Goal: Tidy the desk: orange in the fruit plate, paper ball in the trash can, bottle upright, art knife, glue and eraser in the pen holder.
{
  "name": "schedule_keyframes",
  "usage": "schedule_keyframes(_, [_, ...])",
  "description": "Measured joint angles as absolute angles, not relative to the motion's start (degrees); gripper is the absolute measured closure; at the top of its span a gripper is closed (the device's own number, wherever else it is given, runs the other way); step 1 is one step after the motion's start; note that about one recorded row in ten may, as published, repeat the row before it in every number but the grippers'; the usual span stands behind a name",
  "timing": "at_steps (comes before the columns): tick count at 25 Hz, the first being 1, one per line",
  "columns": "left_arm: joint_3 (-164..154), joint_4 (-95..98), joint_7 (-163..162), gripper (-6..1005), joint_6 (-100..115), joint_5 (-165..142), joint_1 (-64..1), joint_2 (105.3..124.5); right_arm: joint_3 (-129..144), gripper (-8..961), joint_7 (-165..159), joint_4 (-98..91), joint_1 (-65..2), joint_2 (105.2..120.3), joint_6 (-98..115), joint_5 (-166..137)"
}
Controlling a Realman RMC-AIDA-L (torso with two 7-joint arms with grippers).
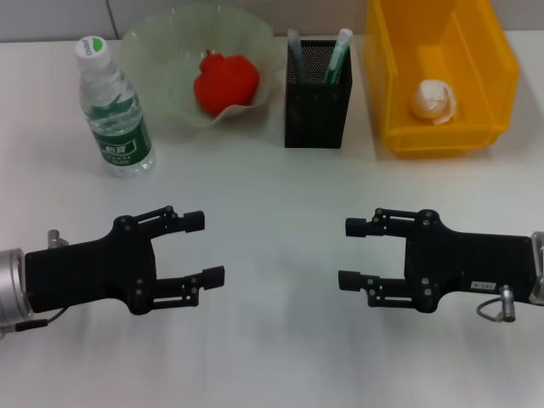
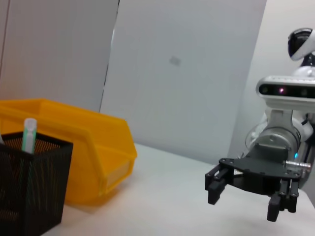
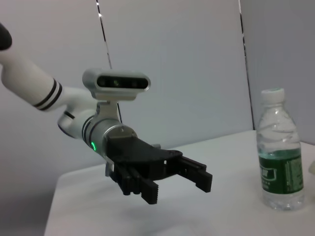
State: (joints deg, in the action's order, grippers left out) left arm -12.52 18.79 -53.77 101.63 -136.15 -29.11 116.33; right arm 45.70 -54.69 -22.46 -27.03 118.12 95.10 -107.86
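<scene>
Everything looks put away — red-orange fruit [image 1: 226, 81] in the far translucent green plate [image 1: 153, 51], crumpled white paper ball [image 1: 433, 101] in the yellow bin [image 1: 501, 76], clear plastic bottle [image 1: 115, 109] upright — while the left gripper [image 1: 208, 248] and right gripper [image 1: 350, 252] hover near over the white counter [image 1: 272, 340], fingers spread wide and empty, so likely no move remains.

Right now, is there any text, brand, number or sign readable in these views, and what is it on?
None can be read with confidence.
Water bottle green label: white characters, too blurred to read.
Bottle cap: a green mark, no legible letters.
Right gripper body: small white sticker, too small to read.
Yellow bin, black mesh pen holder, fruit plate: no text visible.
Left gripper: no markings seen.
</scene>
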Motion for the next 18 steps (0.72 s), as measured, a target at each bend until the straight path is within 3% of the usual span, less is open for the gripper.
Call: schedule_keyframes(18, [-14.27,19.40,-54.05,157,101.11,-136.24,-29.35,116.10,45.70,249,-53.92,-22.06,-27.08,118.39,94.77,-107.94])
